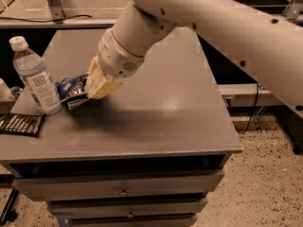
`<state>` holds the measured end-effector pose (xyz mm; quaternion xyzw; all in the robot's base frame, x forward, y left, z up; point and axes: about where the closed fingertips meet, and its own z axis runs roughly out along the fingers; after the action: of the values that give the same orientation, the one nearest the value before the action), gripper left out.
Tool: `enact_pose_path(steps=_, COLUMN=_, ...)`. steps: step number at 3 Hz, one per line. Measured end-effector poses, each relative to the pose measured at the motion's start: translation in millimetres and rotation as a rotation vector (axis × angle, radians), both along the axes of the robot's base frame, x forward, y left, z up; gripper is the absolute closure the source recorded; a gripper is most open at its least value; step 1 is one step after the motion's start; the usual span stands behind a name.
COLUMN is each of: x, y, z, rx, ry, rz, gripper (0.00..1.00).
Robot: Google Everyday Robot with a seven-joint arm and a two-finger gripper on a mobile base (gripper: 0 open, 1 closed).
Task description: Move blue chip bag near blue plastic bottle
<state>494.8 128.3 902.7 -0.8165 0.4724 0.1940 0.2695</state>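
Blue chip bag, white-lettered, in hand

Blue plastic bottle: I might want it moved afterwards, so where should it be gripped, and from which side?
Probably around the straight labelled body of the blue plastic bottle, below the tapering shoulder, since it stands upright. Come in level from the front edge of the table: the blue chip bag, held in the gripper, crowds its right side, and the dark wrapper in front lies flat.

Table: bottle, wrapper, bag at claw
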Motion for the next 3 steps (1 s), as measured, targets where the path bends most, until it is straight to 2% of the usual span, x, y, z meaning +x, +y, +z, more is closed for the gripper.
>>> enact_pose_path(steps=2, x=10, y=-9, z=-3, rx=-0.003, ry=-0.006, rz=-0.030, gripper=0.12)
enact_pose_path(steps=3, x=11, y=-14, z=-3, rx=-0.004, ry=-0.001, rz=-0.042, gripper=0.00)
